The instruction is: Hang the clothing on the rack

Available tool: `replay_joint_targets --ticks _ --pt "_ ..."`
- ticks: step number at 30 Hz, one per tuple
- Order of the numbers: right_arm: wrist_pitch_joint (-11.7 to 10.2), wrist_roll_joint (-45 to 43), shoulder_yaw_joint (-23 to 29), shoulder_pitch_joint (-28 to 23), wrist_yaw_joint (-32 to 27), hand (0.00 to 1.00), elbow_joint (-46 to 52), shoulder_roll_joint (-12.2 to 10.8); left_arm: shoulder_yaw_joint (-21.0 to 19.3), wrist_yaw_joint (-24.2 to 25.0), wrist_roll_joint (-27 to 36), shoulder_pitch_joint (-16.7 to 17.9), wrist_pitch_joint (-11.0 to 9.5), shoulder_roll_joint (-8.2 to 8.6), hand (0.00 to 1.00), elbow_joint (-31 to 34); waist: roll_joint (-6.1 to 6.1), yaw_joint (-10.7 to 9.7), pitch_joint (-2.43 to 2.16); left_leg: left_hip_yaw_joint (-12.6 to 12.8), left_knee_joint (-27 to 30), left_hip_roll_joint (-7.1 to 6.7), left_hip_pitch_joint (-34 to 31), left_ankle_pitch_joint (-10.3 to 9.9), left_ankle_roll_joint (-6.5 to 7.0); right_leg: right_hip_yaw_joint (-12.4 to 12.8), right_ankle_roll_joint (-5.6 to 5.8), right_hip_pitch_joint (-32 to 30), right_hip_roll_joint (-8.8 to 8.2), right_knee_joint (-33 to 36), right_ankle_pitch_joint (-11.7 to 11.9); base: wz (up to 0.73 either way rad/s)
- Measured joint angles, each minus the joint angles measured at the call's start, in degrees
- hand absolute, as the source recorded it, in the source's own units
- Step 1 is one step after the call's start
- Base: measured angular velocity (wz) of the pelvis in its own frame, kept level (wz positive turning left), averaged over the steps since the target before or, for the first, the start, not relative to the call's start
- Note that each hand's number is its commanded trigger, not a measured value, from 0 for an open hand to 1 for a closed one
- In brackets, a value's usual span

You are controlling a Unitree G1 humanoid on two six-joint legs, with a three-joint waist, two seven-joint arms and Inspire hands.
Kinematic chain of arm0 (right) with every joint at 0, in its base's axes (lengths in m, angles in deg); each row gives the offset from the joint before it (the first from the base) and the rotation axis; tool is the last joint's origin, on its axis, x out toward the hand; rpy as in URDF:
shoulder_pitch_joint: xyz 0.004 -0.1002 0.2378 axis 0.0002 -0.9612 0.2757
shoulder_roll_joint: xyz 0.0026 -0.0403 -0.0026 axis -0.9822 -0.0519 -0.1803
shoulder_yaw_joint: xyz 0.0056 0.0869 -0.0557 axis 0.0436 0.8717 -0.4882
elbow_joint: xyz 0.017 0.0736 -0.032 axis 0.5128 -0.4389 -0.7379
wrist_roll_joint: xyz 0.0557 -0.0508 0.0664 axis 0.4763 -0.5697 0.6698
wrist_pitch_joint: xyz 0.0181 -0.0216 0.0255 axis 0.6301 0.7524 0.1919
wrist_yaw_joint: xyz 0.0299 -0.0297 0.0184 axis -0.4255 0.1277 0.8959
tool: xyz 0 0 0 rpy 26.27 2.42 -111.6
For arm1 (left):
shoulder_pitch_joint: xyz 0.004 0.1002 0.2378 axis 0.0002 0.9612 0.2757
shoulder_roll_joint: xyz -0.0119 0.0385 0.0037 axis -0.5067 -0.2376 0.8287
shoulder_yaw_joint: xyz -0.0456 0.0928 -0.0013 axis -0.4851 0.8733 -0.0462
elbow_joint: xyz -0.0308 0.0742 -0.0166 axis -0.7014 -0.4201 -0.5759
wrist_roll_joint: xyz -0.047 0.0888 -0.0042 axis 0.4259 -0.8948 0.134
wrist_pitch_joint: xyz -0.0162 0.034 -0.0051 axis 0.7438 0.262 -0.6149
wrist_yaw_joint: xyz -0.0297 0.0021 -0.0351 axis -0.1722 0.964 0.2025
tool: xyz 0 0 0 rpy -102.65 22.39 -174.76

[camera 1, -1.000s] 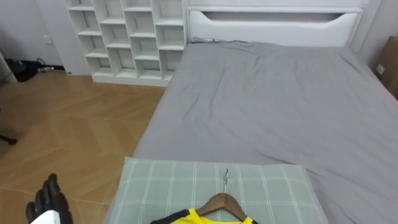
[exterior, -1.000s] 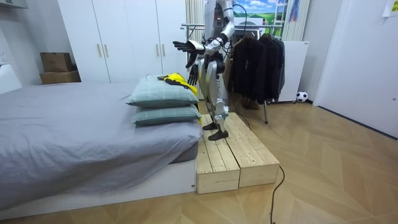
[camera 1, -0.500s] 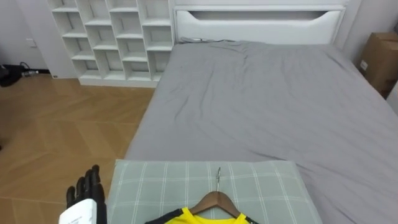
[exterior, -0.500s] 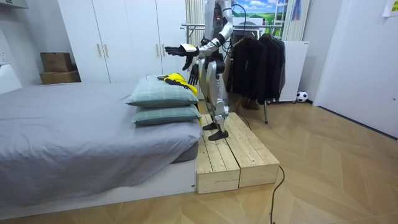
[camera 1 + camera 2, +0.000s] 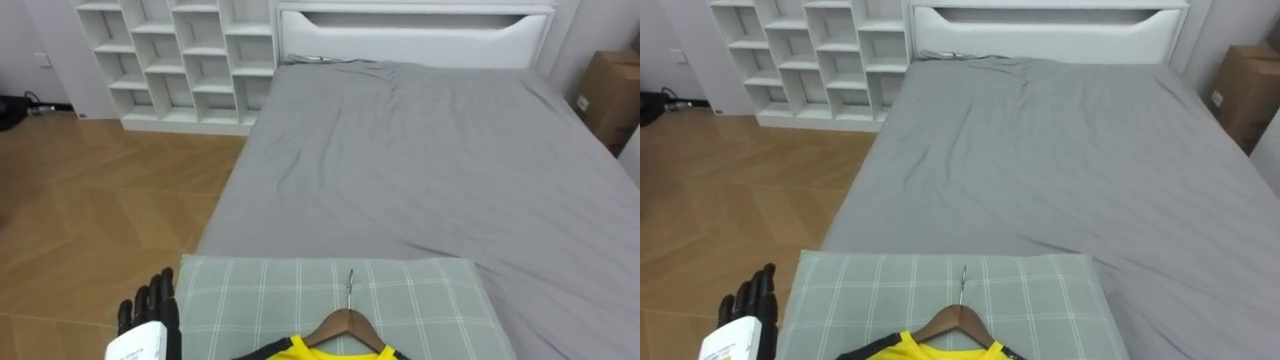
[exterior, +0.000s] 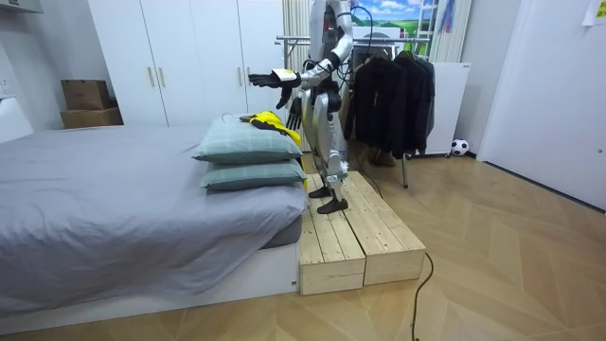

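The left robot hand [image 5: 150, 308] is out in front with its fingers spread straight and holding nothing, hovering just off the left edge of the checked pillow [image 5: 250, 290]. On that pillow lies the yellow shirt [image 5: 322, 350] on its wooden hanger [image 5: 350, 322], at the foot of the grey bed [image 5: 420, 150]. The right robot hand [image 6: 295, 112] hangs low beside the pillows.

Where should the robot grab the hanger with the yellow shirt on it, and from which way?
Best at the wooden neck of the hanger, just under its metal hook. It lies flat on the checked pillow, hook pointing away from the robot, and the yellow shirt leaves the tops of its arms bare. So probably come from above.
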Motion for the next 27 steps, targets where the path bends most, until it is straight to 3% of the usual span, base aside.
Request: replay_joint_targets --ticks 20,27 --pt "0.1 -1.5 0.1 -0.2 -0.5 0.00 1.3 0.0 0.6 0.1 -2.4 -1.2 2.8 0.61 0.00 -0.7 -0.01 -2.9 -0.29 0.3 0.0 0.07 0.1 0.0 0.00 0.0 0.00 -0.1 0.06 0.1 0.0 0.00" --pt "0.0 -1.4 0.0 -0.1 -0.9 0.00 1.4 0.1 3.4 1.2 -3.6 -2.2 3.2 0.44 0.00 -0.7 0.26 -3.0 -0.44 0.4 0.1 0.08 -0.6 0.0 0.00 0.2 0.00 -0.7 0.05 0.1 0.0 0.00"
